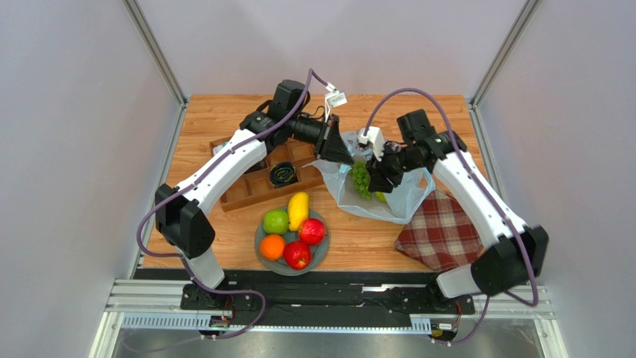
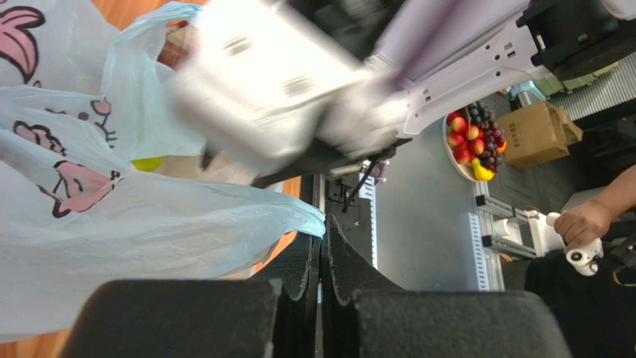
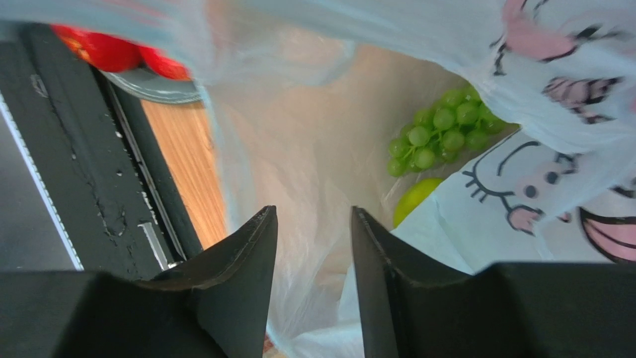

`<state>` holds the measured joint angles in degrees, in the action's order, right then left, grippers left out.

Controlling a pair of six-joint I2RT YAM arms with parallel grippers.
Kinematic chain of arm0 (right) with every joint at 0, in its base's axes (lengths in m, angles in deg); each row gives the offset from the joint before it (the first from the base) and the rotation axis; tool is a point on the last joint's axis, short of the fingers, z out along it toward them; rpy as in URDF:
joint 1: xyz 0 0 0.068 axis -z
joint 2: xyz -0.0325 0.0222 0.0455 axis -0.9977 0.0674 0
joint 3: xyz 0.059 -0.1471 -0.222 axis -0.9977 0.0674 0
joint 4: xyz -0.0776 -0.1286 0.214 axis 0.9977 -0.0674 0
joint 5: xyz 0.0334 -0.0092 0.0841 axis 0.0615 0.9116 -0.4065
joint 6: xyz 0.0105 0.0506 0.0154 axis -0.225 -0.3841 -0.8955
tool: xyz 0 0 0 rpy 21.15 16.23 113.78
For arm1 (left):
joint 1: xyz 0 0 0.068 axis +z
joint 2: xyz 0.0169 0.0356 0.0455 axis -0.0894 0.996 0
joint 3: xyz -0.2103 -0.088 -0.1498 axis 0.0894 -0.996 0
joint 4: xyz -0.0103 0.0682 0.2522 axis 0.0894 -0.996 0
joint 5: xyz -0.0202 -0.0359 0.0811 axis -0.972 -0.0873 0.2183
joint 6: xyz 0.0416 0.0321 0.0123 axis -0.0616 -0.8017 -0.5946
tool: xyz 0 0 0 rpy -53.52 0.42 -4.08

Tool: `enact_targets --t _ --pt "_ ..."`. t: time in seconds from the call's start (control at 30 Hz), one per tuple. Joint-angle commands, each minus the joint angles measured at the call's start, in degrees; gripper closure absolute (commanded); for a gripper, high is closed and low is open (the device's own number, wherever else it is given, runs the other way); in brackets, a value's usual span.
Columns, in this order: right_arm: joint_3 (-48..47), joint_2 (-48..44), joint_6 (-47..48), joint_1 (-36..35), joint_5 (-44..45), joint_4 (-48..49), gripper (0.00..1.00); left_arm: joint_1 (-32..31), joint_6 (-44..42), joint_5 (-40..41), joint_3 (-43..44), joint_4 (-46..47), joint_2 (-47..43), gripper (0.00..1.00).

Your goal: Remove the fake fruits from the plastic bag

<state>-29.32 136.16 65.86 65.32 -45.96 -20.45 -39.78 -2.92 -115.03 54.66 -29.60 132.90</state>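
The pale-blue plastic bag (image 1: pixel 388 198) lies at the table's middle right. My left gripper (image 1: pixel 345 155) is shut on the bag's edge (image 2: pixel 298 212) and holds it up. My right gripper (image 1: pixel 375 179) is open at the bag's mouth, jaws apart with fruit in the bag beyond them. Inside the bag are a green grape bunch (image 3: pixel 440 130) and a green apple (image 3: pixel 414 198); both show from above, the grapes (image 1: pixel 360 179) and the apple (image 1: pixel 380 197). The grey plate (image 1: pixel 261 239) holds a green apple (image 1: pixel 275 221), a yellow mango (image 1: pixel 298 209), an orange (image 1: pixel 272 247) and two red apples (image 1: pixel 312 231).
A wooden compartment tray (image 1: pixel 246 190) with a coiled dark cable stands at the back left, under my left arm. A red plaid cloth (image 1: pixel 440 231) lies right of the bag. The table's front edge runs just below the plate.
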Motion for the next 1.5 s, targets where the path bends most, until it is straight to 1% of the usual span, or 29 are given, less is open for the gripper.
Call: enact_targets --t 0.0,0.17,0.33,0.37,0.43,0.5,0.57,0.8,0.87,1.0,1.03,1.1,1.13,1.2,1.23,1.3,1.33,1.37,1.4,1.47 --pt "2.0 7.6 3.4 0.5 4.3 5.1 0.57 1.1 -2.3 1.6 2.9 -0.8 -1.0 1.00" --pt "4.2 13.1 5.9 0.4 8.6 10.8 0.51 2.0 -1.9 1.7 2.1 0.0 -1.6 1.00" --pt "2.9 19.0 5.2 0.4 14.0 16.2 0.44 2.6 -1.8 1.2 0.3 0.6 -2.4 1.00" --pt "2.7 19.5 5.1 0.4 16.1 17.2 0.38 2.7 -1.9 1.1 0.1 0.8 -2.4 1.00" --pt "2.8 20.5 5.1 0.4 18.2 19.8 0.31 2.7 -1.8 0.9 -0.4 1.0 -2.4 1.00" --pt "2.4 21.2 5.6 0.4 21.1 20.4 0.18 2.7 -1.8 0.5 -0.5 1.3 -2.4 1.00" --pt "2.2 22.2 6.3 0.4 24.4 20.2 0.00 2.7 -1.8 0.3 -0.8 1.3 -2.5 1.00" --pt "5.4 22.2 13.1 0.4 30.5 18.9 0.00 3.1 -2.3 -0.3 -2.0 1.7 -2.8 1.00" --pt "6.0 22.8 14.6 0.4 32.7 16.9 0.00 3.2 -2.5 -0.2 -2.5 1.8 -2.8 1.00" --pt "8.5 25.1 15.1 0.4 34.3 15.1 0.00 3.4 -2.8 -0.3 -3.6 2.0 -2.9 1.00" --pt "9.2 25.4 15.1 0.5 36.3 15.5 0.00 3.4 -2.9 -0.1 -3.6 1.9 -3.0 1.00" --pt "10.8 25.9 14.3 0.6 38.1 17.3 0.06 3.4 -3.3 -0.2 -3.7 1.9 -2.7 1.00" --pt "10.9 25.9 14.0 0.5 38.5 18.9 0.13 3.5 -3.6 -0.1 -3.8 1.4 -2.7 1.00" --pt "9.1 24.7 11.9 0.9 37.9 19.3 0.21 3.5 -4.4 0.3 -4.3 1.3 -2.5 1.00" --pt "8.0 24.1 10.9 1.2 35.3 17.7 0.31 3.5 -4.8 0.5 -4.4 0.9 -2.5 1.00" --pt "3.9 22.0 7.6 2.5 31.1 14.8 0.38 3.5 -5.1 2.1 -5.3 0.9 -2.6 1.00" --pt "2.4 21.3 6.4 2.9 27.3 13.7 0.44 3.4 -5.3 2.8 -5.5 0.7 -2.5 1.00" --pt "1.1 20.0 5.4 4.2 25.2 12.5 0.47 3.5 -5.7 3.9 -5.6 0.7 -2.7 1.00" --pt "-1.4 19.4 2.0 5.2 23.3 10.9 0.49 3.5 -6.0 4.8 -5.5 0.3 -2.7 1.00" --pt "-4.2 18.7 -1.0 8.3 15.5 8.5 0.51 3.5 -7.3 7.4 -4.8 -0.6 -2.7 1.00"
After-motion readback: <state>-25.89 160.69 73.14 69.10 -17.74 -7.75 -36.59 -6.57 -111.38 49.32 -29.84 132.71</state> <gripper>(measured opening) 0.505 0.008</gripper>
